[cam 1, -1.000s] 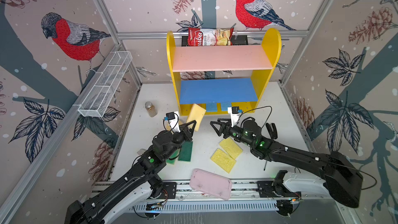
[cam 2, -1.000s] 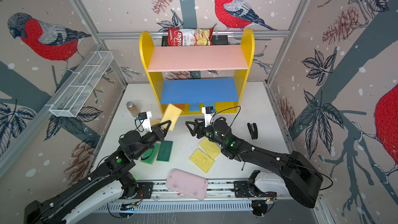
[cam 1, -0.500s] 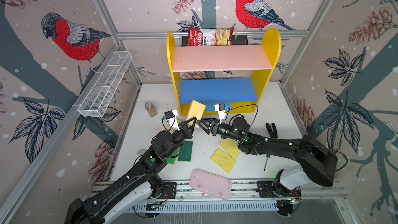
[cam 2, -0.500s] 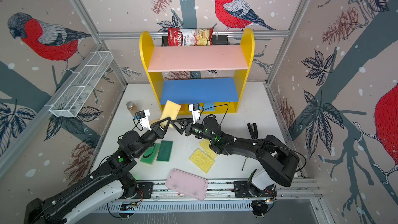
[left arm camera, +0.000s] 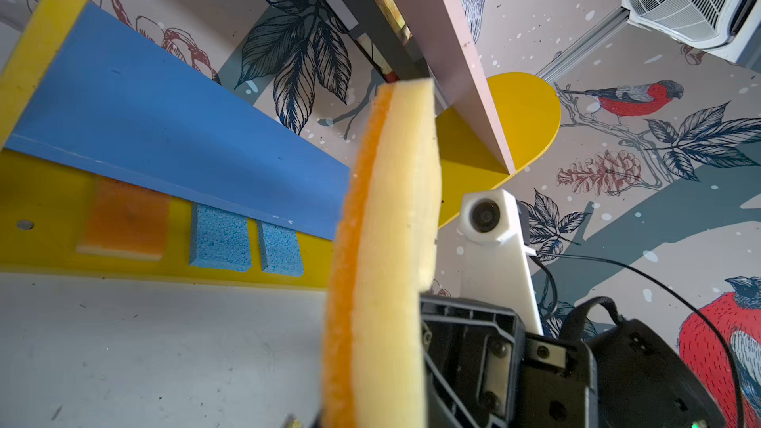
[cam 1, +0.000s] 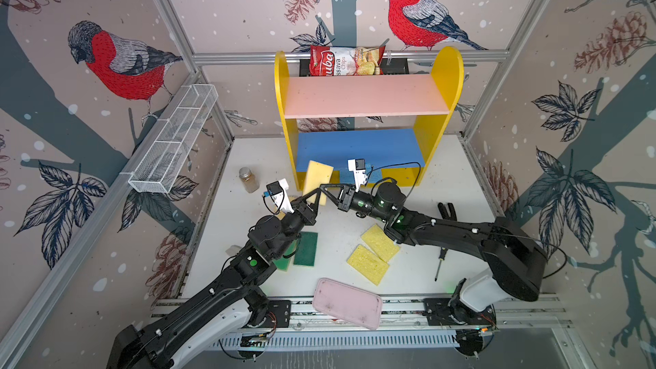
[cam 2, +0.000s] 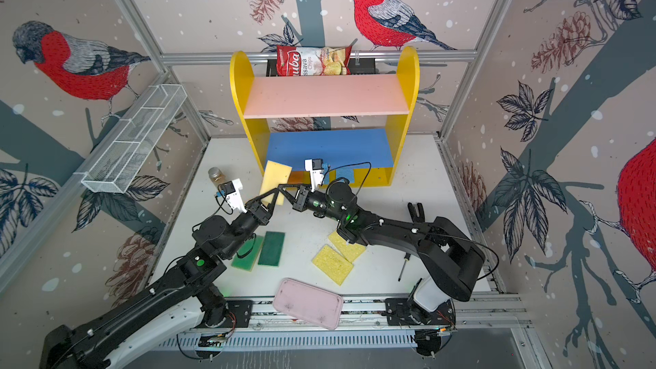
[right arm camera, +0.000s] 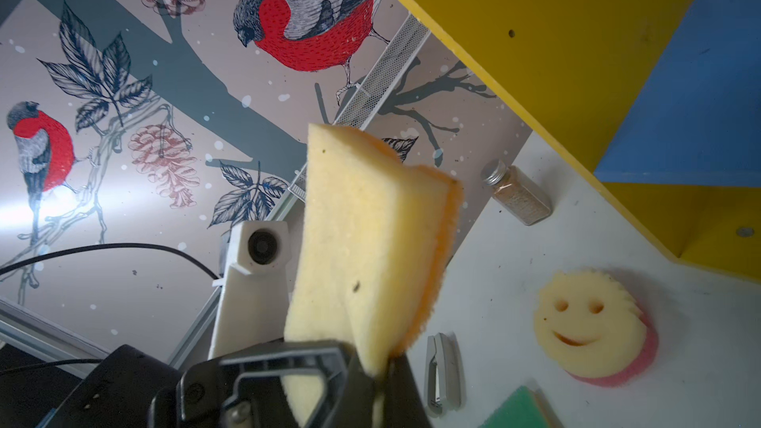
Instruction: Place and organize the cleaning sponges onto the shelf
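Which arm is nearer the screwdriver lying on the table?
Right. The right arm passes right by the handle end of the screwdriver; the left arm is far off, beyond the two yellow sponges.

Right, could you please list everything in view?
shelf: one, yellow with pink and blue boards, table's back.
held sponge: one, yellow with orange backing, raised before shelf.
orange sponge: one, orange, shelf base.
blue sponges: two, blue, shelf base.
yellow sponges: two, yellow, table.
green sponges: two, green, table.
smiley sponge: one, yellow-pink, table.
tray: one, pink, front edge.
chips bag: one, red, behind shelf.
jar: one, clear, left of shelf.
wire rack: one, white, left wall.
screwdriver: one, black, table.
right gripper: one, black, shut on held sponge.
left gripper: one, black, at same sponge.
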Available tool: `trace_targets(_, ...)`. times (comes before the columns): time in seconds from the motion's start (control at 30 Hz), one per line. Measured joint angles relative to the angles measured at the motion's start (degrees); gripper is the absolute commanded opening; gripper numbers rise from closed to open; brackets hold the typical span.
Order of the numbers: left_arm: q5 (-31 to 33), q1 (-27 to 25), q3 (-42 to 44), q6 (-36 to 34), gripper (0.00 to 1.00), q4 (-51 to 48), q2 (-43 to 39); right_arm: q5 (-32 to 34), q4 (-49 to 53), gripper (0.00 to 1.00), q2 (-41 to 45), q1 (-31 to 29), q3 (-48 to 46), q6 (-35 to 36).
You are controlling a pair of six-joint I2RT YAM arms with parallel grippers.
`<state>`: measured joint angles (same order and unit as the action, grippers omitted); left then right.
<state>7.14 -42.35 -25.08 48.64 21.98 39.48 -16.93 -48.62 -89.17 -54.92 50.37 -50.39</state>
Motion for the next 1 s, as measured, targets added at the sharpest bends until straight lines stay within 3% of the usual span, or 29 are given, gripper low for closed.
trace_targets(0.2, 0.57, -0.13, -1.29, -1.70, 0.98, -6.40, -3.85, 0.33, 8.48, 0.00, 0.61, 2.16, 2.12, 3.08)
trace_targets(0.47, 7.78, -0.11, -3.23, -2.56, 0.98, -19.69, -11.23, 0.35, 20.65, 0.00, -1.14, 8.59, 8.83, 8.26)
trace_targets(0.8, 17.90, -0.11, -5.11, -2.54, 0.98, -38.29, -23.61, 0.33, 45.97, 0.00, -18.08, 10.71, 33.18, 20.35)
trace_targets(1.0, 20.81, -0.11, -5.35, -2.54, 0.98, -43.04, -27.98, 1.42, 50.88, 0.00, -23.26, 11.61, 40.09, 24.74)
